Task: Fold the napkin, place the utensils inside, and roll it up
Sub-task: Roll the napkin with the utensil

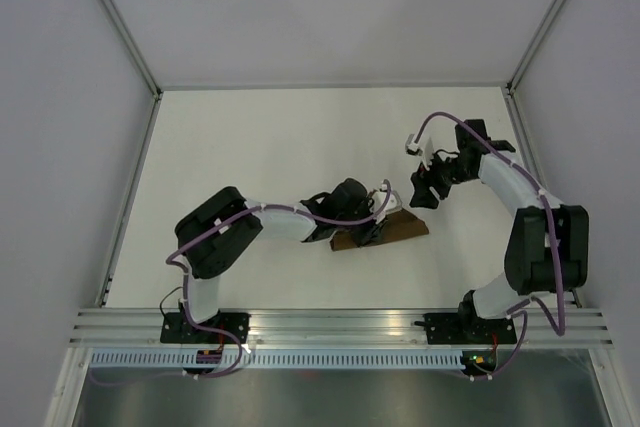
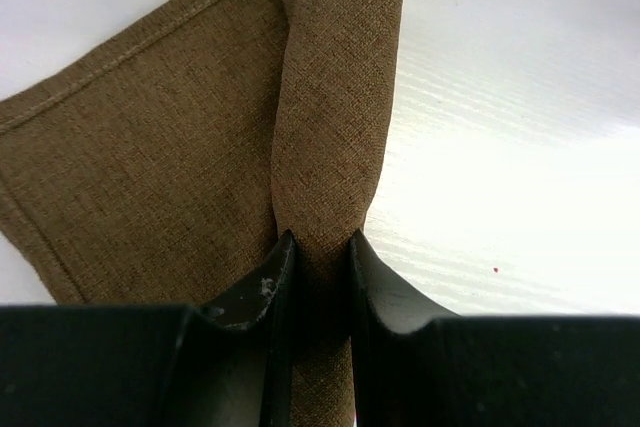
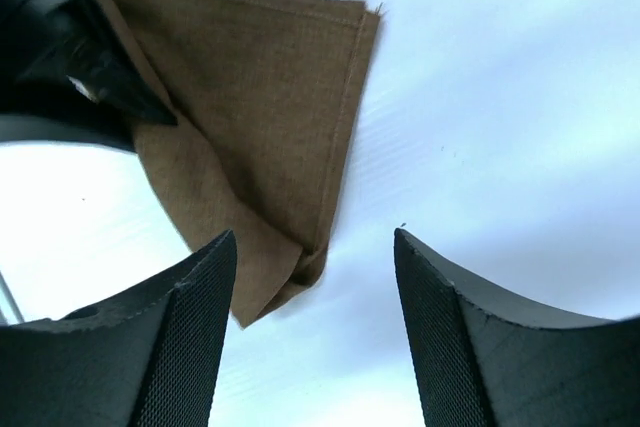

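Left end effector (image 2: 321,243) clamped on rolled, coarse-woven brown napkin (image 2: 150,147); right end effector (image 3: 312,239) apart.

The napkin (image 2: 150,167), left hand (image 2: 320,239) and right hand (image 3: 315,237) crowd the centre; the table (image 1: 260,132) beyond lies open.

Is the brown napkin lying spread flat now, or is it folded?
Folded. The napkin shows stacked layers at its corner, and the left tool pinches a raised ridge of it.
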### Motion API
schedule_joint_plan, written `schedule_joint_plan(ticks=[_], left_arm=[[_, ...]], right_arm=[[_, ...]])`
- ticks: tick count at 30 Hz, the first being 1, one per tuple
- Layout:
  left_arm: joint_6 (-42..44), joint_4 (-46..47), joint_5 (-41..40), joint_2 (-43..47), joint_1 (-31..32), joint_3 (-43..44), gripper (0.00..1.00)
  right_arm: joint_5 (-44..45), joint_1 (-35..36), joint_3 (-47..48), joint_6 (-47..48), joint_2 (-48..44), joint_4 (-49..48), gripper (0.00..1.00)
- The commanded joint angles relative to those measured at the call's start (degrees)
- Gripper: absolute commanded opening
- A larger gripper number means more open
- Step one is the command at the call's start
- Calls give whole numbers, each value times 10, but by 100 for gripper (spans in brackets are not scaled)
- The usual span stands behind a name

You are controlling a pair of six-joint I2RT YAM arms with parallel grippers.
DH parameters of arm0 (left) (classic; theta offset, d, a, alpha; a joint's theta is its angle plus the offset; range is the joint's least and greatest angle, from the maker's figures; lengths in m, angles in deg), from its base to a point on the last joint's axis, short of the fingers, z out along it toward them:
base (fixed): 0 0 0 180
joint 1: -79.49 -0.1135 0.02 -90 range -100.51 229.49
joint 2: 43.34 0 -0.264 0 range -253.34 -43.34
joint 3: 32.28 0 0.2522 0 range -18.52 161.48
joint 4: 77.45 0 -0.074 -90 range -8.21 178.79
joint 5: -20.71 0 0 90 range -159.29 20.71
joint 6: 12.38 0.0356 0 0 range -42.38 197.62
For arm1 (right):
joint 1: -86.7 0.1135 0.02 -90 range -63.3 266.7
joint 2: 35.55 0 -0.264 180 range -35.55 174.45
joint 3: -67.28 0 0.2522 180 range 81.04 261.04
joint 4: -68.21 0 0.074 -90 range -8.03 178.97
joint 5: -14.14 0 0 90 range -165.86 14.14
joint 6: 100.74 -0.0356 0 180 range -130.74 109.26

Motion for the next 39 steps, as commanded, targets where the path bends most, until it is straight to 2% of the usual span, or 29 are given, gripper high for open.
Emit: schedule_joint_plan(ticks=[1,6,10,15,20,28,31,34,35,37,38,39], left_arm=[[-38,-120,84,-49,-33,12,12],[-56,-177,165,-90,-68,64,12],[-78,-209,236,-134,-95,104,13],[-93,-264,285,-177,-111,163,14],[-103,-298,303,-210,-117,210,14],[-112,-326,322,-231,-124,237,15],[-111,-332,327,-233,-127,239,16],[-109,-338,327,-233,-127,242,19],[-108,-339,327,-232,-127,242,21],[-108,-338,327,-227,-130,241,31],[-109,-338,323,-220,-131,241,36],[-110,-336,315,-214,-132,240,43]], right_arm=[[4,0,-100,-12,-112,-142,70],[11,4,-235,16,-222,-228,77],[32,34,-291,24,-277,-263,80],[131,139,-363,-8,-316,-339,80],[204,226,-389,-13,-309,-391,81],[267,284,-409,-10,-263,-438,80],[283,297,-407,-7,-236,-448,75],[285,300,-399,-8,-215,-445,63],[285,300,-398,-9,-211,-442,53],[281,300,-390,-9,-203,-426,41],[278,300,-384,-8,-201,-419,32],[273,300,-379,-5,-194,-411,28]])
